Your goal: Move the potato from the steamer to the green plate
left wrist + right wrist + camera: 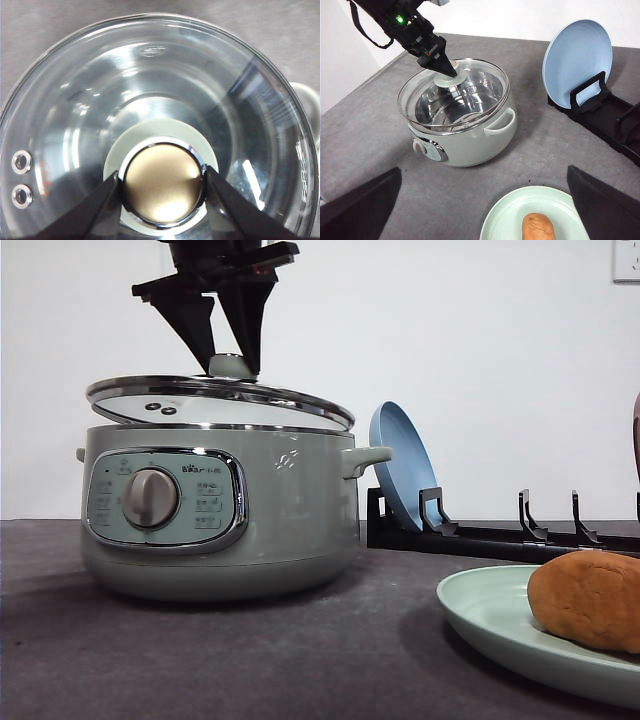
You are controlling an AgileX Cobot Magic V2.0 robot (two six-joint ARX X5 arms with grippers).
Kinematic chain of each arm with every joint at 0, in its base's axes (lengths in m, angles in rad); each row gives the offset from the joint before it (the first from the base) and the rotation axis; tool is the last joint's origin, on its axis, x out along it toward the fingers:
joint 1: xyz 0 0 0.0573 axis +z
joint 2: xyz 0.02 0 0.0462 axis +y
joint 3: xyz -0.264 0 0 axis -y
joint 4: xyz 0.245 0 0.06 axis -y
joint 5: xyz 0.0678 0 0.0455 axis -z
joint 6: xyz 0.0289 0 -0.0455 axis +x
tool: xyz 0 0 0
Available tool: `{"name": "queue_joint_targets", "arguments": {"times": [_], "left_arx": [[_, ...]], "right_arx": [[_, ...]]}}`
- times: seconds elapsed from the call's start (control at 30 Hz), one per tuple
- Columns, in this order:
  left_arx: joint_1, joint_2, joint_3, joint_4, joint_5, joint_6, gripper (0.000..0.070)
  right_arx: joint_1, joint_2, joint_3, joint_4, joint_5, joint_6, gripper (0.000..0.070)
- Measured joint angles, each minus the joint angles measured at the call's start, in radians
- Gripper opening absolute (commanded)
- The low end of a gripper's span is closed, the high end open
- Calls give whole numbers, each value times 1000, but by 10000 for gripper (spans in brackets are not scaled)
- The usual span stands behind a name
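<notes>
Potato (538,227) on green plate (505,220), firm, rough-skinned. Left gripper (163,186) clamps lid knob (163,187); glass lid (220,398) fragile, tilted over steamer (220,510). Right gripper (480,210) wide open, empty, blue plate (575,62) at two o'clock.

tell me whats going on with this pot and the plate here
The left end effector is shut on the knob of the glass lid, which sits tilted over the steamer, one edge raised off the rim. The potato already lies on the green plate, near the front of the table. The right end effector hovers open above that plate, holding nothing. A blue plate stands upright in a black rack behind.
</notes>
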Motion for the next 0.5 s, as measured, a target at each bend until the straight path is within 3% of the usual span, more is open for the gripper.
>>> {"name": "queue_joint_targets", "arguments": {"times": [0.5], "left_arx": [[1,28,0,-17,1,3,0]], "right_arx": [[0,0,0,0,0,0,672]]}}
